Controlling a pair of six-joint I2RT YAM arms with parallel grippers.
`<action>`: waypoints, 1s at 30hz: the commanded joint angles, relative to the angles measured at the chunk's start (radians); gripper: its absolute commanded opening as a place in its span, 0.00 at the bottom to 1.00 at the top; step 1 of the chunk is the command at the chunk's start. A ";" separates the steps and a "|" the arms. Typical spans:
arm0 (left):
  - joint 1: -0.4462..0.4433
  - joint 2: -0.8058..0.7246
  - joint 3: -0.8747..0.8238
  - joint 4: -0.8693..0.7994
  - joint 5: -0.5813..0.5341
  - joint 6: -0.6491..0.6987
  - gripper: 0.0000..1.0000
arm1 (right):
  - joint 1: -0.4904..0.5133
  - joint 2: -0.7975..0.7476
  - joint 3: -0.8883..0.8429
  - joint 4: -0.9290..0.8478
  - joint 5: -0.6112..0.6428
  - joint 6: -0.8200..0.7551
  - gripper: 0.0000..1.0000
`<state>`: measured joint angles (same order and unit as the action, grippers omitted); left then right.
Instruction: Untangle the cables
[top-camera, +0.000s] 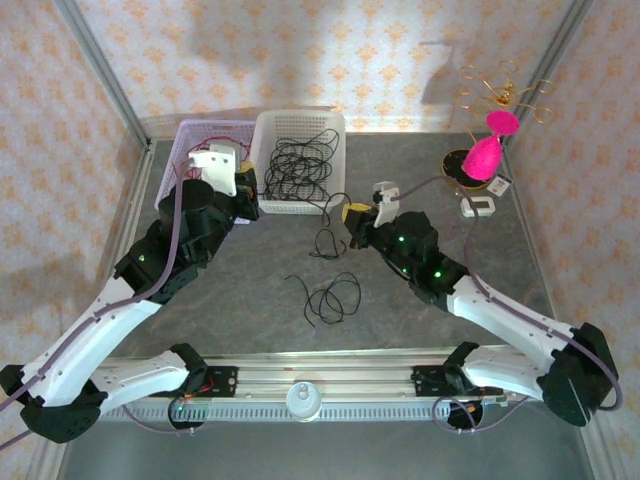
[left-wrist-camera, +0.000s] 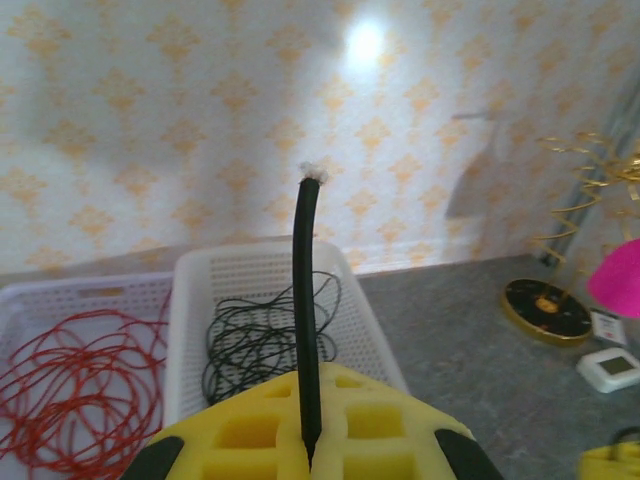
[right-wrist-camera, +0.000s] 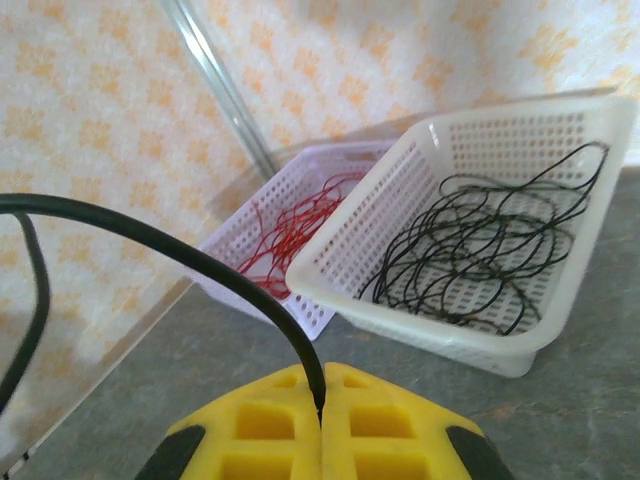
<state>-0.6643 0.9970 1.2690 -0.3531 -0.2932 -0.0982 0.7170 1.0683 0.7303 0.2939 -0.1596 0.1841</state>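
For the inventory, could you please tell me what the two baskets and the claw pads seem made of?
The white basket and lilac basket: probably moulded plastic, smooth, given the regular perforated walls. The pads of the right claw: apparently soft foam or rubber, matte yellow, with square recesses.

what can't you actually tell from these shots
Right wrist view: black cable in the shut right gripper runs off the left edge; far end unseen.
Left wrist view: red cables cut by the left edge; the left gripper hides the lower run of its black cable end.
Top view: tag beside the pink ornament too small to read.
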 joint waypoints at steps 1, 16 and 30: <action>0.043 0.014 0.015 -0.048 -0.093 0.032 0.00 | -0.001 -0.074 -0.021 -0.043 0.119 -0.039 0.00; 0.301 0.047 0.010 0.001 -0.034 0.056 0.00 | -0.001 -0.226 -0.130 -0.133 0.216 0.006 0.00; 0.362 0.121 0.163 0.103 0.048 0.044 0.00 | -0.001 -0.208 -0.309 -0.080 0.123 0.098 0.11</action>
<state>-0.3244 1.1145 1.3781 -0.3431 -0.2382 -0.0532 0.7193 0.8356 0.4641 0.2054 -0.0120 0.2501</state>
